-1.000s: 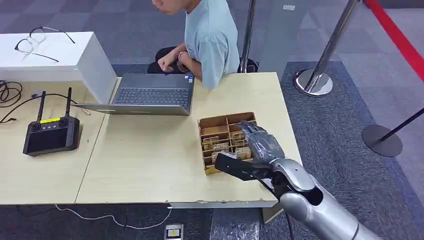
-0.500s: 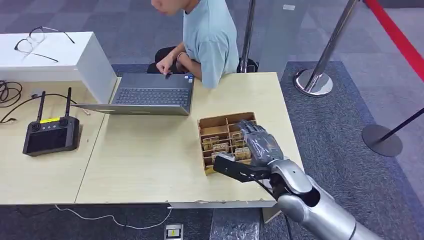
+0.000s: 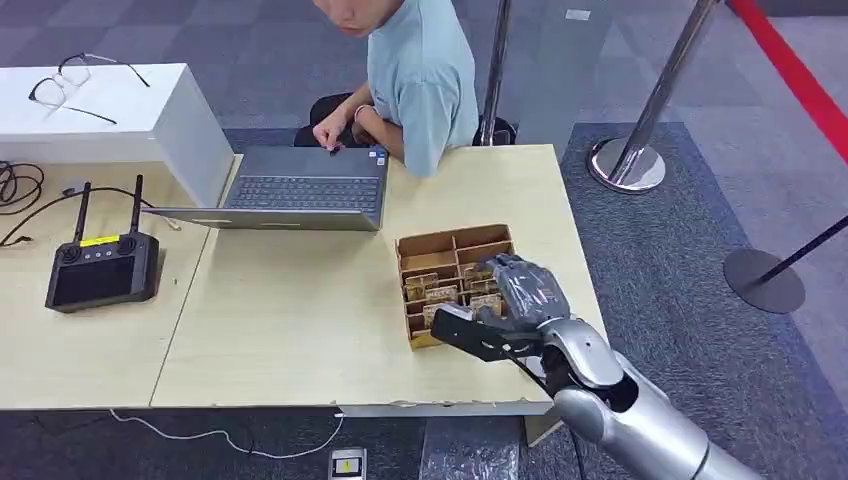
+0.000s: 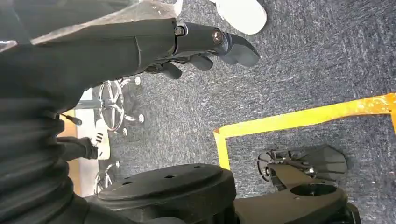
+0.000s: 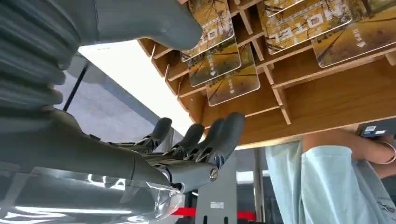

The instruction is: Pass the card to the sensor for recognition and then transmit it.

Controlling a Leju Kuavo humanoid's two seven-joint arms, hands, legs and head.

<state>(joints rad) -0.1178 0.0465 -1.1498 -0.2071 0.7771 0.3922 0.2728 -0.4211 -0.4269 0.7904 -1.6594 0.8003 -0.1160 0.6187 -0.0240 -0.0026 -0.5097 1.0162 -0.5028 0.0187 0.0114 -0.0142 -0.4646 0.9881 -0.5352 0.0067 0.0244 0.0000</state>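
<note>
A brown wooden card box with several compartments stands near the right edge of the light wood table. Several yellow-brown hotel cards stand in its slots, seen close in the right wrist view. My right hand hovers over the near right part of the box. Its thumb and fingers are spread apart on either side of the cards, with nothing held between them. My left hand hangs beside my body above grey carpet, fingers loosely extended and empty.
A person in a light blue shirt sits at the far side, one hand at an open laptop. A black antenna controller lies at the left, behind it a white box with glasses. Stanchion bases stand to the right.
My right hand has sunk a little toward the near side of the box, fingers lowering over the cards. The person's hand has shifted onto the laptop.
</note>
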